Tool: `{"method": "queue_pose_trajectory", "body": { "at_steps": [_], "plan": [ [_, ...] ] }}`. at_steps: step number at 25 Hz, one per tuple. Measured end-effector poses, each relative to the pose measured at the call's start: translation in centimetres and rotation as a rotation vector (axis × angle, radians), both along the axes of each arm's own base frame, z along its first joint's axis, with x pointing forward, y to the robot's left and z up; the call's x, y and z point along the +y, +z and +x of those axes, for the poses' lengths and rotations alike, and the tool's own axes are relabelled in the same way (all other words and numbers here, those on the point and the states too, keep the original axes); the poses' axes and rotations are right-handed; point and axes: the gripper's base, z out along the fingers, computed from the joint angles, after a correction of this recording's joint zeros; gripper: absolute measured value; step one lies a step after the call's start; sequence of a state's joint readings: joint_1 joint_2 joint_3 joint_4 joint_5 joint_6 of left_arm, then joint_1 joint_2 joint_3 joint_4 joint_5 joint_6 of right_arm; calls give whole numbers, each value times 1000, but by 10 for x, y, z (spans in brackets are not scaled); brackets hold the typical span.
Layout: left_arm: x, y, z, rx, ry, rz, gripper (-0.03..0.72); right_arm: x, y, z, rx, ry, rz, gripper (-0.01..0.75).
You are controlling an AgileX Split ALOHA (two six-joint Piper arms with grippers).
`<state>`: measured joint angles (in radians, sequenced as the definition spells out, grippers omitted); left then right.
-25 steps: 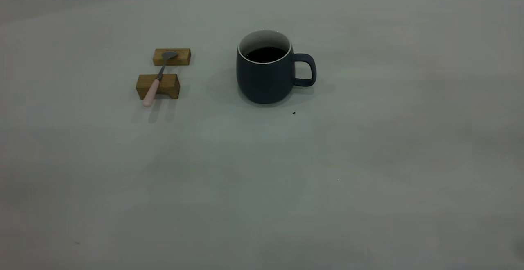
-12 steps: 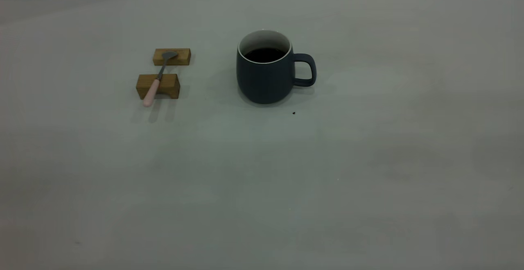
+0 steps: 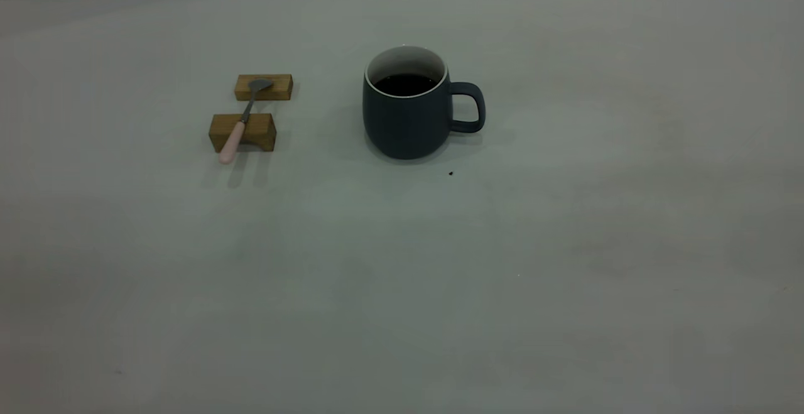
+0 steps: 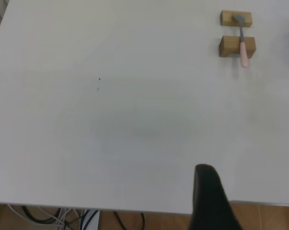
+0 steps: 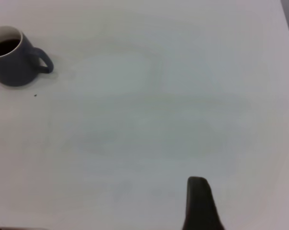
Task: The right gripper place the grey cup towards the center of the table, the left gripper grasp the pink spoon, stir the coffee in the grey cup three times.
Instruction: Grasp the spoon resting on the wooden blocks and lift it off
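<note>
Both pincers are open and empty; pink spoon (image 3: 239,126) bridges two blocks (image 3: 244,132).

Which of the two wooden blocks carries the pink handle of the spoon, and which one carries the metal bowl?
The nearer wooden block, with the arched underside, carries the handle of the pink spoon. The farther, flat wooden block holds the bowl.

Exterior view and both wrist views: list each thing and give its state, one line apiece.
Cup: upright on the table, handle toward the right arm's side, untouched.
Coffee: in the cup, surface flat.
Spoon: lying across two wooden blocks, bowl on the far one, pink handle overhanging the near one.
Left claw: far from the spoon, holding nothing.
Right claw: far from the cup, holding nothing.
</note>
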<state>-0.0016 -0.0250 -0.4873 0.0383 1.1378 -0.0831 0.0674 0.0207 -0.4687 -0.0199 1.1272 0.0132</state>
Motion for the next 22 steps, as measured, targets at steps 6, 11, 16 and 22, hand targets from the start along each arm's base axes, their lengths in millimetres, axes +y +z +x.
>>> {"method": "queue_pose_trajectory", "body": {
  "at_steps": [6,11,16,22],
  "plan": [
    [0,0,0,0,0,0,500,0,0,0,0,2,2,536],
    [0,0,0,0,0,0,500,0,0,0,1,2,1,536],
    [-1,5,7,38,-5,-10,504,0,0,0,1,3,1,536],
    [-5,31,61,249,-22,-49,571,0,0,0,1,3,1,535]
  ]
}}
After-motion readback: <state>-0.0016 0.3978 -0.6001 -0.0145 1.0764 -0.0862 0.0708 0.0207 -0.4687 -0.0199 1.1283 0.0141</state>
